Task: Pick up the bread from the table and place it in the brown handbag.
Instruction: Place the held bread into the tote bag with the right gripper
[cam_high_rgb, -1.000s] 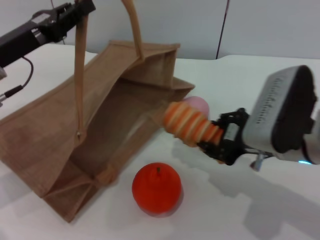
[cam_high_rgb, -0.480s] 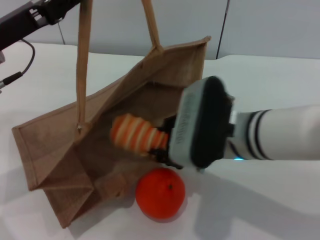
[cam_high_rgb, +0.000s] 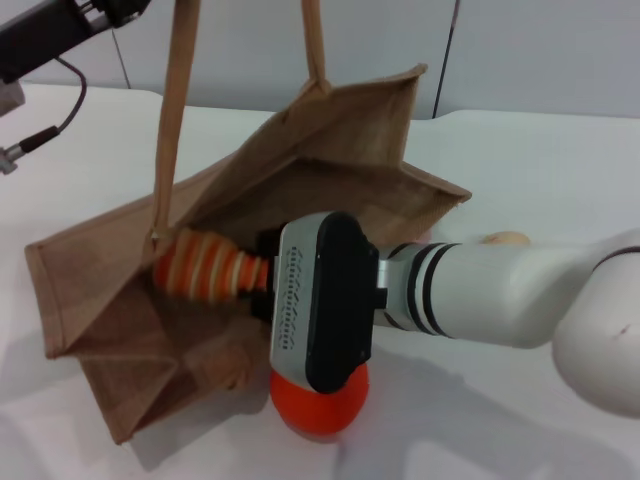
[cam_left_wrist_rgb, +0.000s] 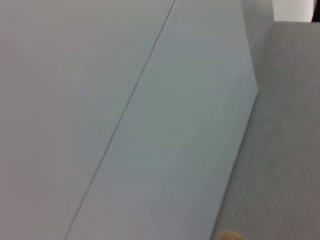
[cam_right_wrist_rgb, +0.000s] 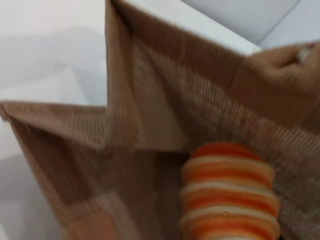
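Head view shows the bread (cam_high_rgb: 200, 266) inside the open mouth of the bag (cam_high_rgb: 330, 150), lying roughly level with its striped end pointing toward the bag's left side. Its other end is clamped in the right gripper (cam_high_rgb: 258, 284), whose fingers are mostly hidden behind the dark-faced wrist block; only a dark bit shows against the loaf. The right arm reaches in from the right side, its white forearm stretched across the table (cam_high_rgb: 520, 170) and its wrist sitting at the bag's lower lip.

Right wrist view shows the bread (cam_right_wrist_rgb: 227, 192) from behind, cream and orange bands stacked, with woven burlap walls and a folded corner of the bag (cam_right_wrist_rgb: 150, 100) all around it. Whether the loaf touches the bag's floor cannot be told.

The bag lies tilted on the table with its mouth facing the robot. One handle (cam_high_rgb: 176, 110) is pulled straight up by the left gripper (cam_high_rgb: 95, 12) at the upper left edge; its fingers are closed on it. A second handle (cam_high_rgb: 314, 45) rises beside it.

An orange-red round fruit (cam_high_rgb: 320, 405) sits on the table just under the right wrist, touching the bag's lower edge. A small pale beige lump (cam_high_rgb: 503, 239) peeks out behind the right forearm.
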